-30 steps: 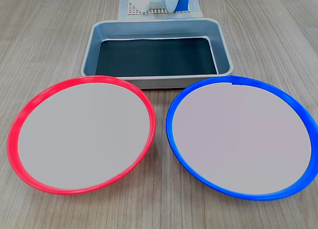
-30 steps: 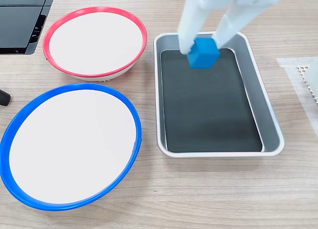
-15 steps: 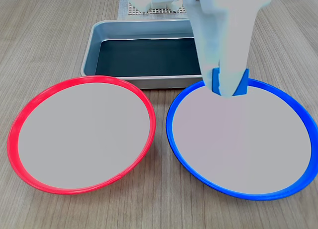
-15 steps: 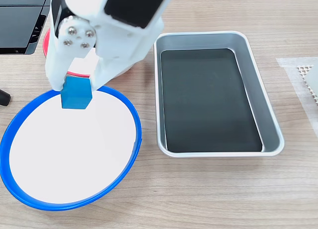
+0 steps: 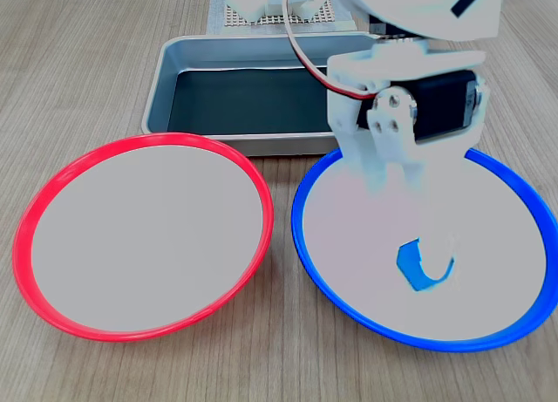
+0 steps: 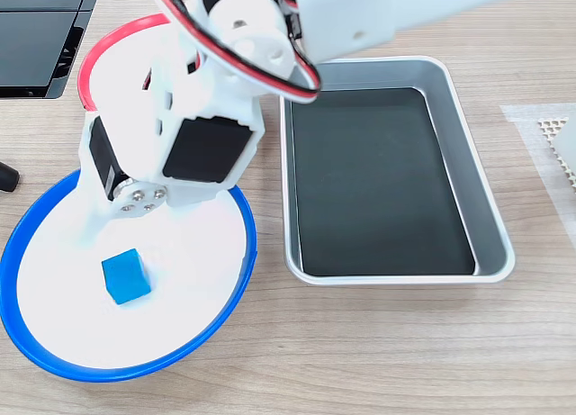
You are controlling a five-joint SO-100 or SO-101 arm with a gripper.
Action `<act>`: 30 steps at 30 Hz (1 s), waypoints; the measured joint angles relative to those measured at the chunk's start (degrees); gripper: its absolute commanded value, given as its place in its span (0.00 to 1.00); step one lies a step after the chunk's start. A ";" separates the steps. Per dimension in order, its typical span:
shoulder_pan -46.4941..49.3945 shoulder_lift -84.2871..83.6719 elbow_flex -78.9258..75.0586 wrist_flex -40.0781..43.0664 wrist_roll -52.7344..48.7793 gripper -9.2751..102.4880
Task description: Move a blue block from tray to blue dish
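Surface: a pale wood-grain counter (image 6: 378, 352) carries a rectangular grey metal tray (image 6: 490, 226) with a dark floor, a round shallow blue-rimmed dish (image 6: 54, 365) with a pale centre, and a like red-rimmed dish (image 5: 35, 210).
Surroundings: a white perforated mat (image 6: 549, 136) lies at the right edge of one fixed view; a black flat panel (image 6: 36, 37) sits at its top left corner.
Change: half a second ago the small bright blue cube (image 6: 125, 276) hung clamped above the blue-rimmed dish's edge; now it rests on the dish's pale centre, and the white arm (image 6: 180, 136) has come lower over the dish.
End effector: in a fixed view the end effector (image 5: 427, 262) stands around the cube with its pale fingers (image 5: 449, 249) blending into the dish; whether it clasps or has let go I cannot tell.
Hidden: the arm covers part of the red-rimmed dish and of the tray's near corner; the cube shows only partly between the fingers in a fixed view.
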State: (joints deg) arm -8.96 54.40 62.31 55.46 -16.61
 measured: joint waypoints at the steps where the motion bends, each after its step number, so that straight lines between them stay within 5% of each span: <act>1: 0.09 1.05 1.41 -1.05 -0.79 0.45; 11: 1.85 35.51 29.00 -18.54 4.31 0.55; 13: 2.72 45.97 37.27 -23.64 7.47 0.50; 18: 6.68 73.39 57.83 -31.99 17.40 0.08; 30: 10.20 116.63 96.68 -12.39 23.91 0.08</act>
State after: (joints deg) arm 1.23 171.04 158.99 43.07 7.29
